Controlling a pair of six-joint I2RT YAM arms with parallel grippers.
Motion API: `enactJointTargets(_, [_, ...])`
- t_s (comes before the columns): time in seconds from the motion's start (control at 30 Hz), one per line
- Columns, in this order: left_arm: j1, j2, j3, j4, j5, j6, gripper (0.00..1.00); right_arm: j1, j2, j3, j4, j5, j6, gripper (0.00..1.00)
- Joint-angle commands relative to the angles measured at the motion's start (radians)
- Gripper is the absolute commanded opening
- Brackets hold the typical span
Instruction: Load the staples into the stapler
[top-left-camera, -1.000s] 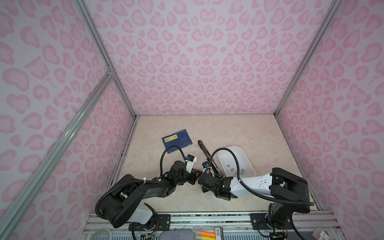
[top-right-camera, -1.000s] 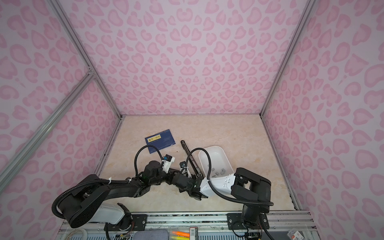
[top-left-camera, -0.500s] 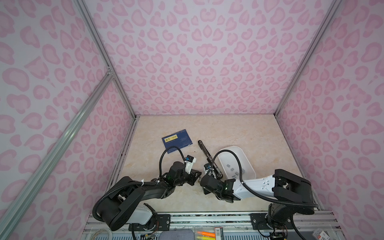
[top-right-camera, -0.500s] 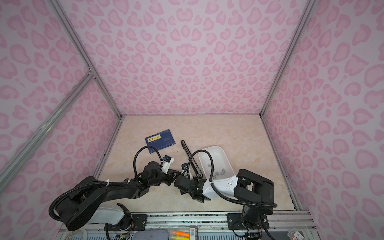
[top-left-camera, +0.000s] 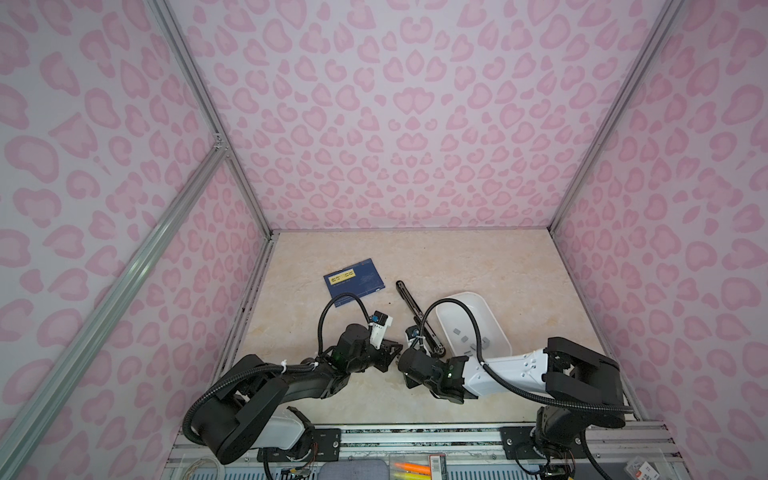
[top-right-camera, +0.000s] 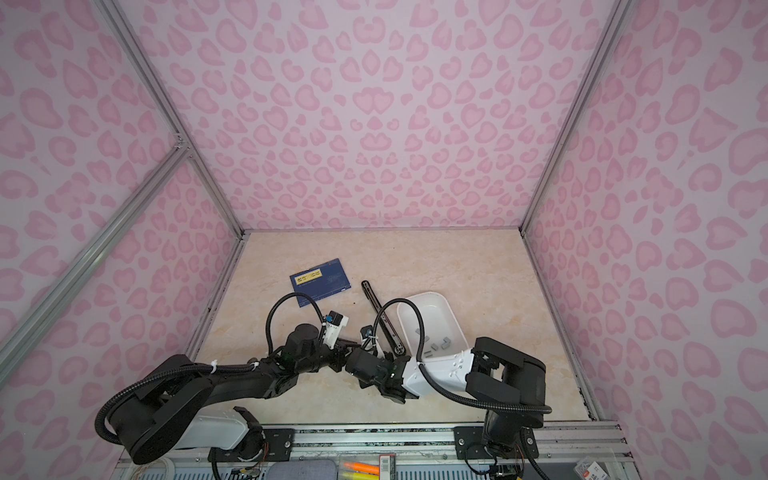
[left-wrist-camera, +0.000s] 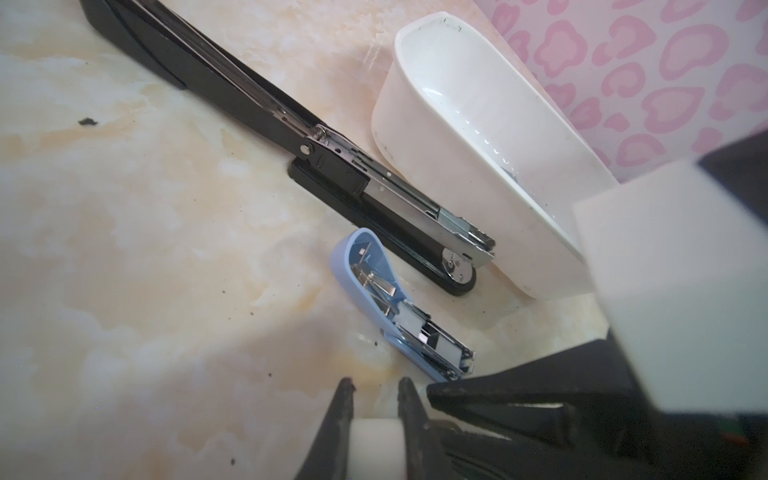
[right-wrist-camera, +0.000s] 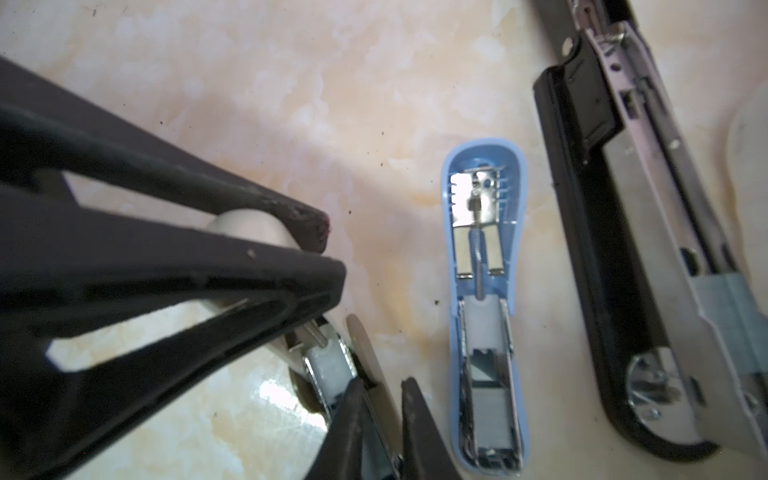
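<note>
L claw (right-wrist-camera: 330, 251) clamps small white stapler (right-wrist-camera: 249, 224); R claw (right-wrist-camera: 382, 390) narrow at its open end, can't tell if pinching anything. Tray (top-left-camera: 492, 318) at 2 o'clock holds the staples (top-left-camera: 457, 331).

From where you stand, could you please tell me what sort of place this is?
Most likely a robot data-collection booth: pink patterned panels on aluminium framing wall in a marble-look tabletop, a left arm and right arm sit on a front rail, and a black stapler lies beside a white tray holding staples.

Left pincer (right-wrist-camera: 328, 253) hides most of the white stapler (right-wrist-camera: 249, 224); black stapler (right-wrist-camera: 582, 208) runs off-frame.
</note>
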Motion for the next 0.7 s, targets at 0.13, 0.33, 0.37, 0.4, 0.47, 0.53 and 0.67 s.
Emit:
enactJointTargets(0.13, [0.001, -0.014, 0.018, 0.026, 0.003, 0.014, 0.26, 0.001, -0.037, -0.014, -0.054, 0.011, -0.035, 0.25])
enactJointTargets(0.33, [0.001, -0.04, 0.023, 0.004, 0.009, 0.016, 0.57, 0.001, -0.124, -0.075, 0.003, 0.039, -0.066, 0.34])
enactJointTargets(0.37, [0.0, -0.046, 0.025, -0.002, 0.009, 0.016, 0.62, 0.001, -0.141, -0.089, 0.012, 0.043, -0.071, 0.34])
enactJointTargets(0.4, [0.001, -0.054, 0.026, -0.009, 0.01, 0.015, 0.65, 0.001, -0.156, -0.1, 0.02, 0.046, -0.076, 0.35])
enactJointTargets(0.47, [0.001, -0.072, 0.026, -0.016, 0.029, 0.017, 0.68, 0.0, -0.185, -0.121, 0.032, 0.059, -0.09, 0.36])
enactJointTargets(0.53, [0.0, -0.092, 0.029, -0.017, 0.055, 0.012, 0.69, 0.001, -0.208, -0.138, 0.042, 0.071, -0.103, 0.37])
enactJointTargets(0.67, [0.001, -0.118, 0.029, -0.029, 0.084, 0.011, 0.68, -0.008, -0.254, -0.168, 0.061, 0.077, -0.125, 0.37])
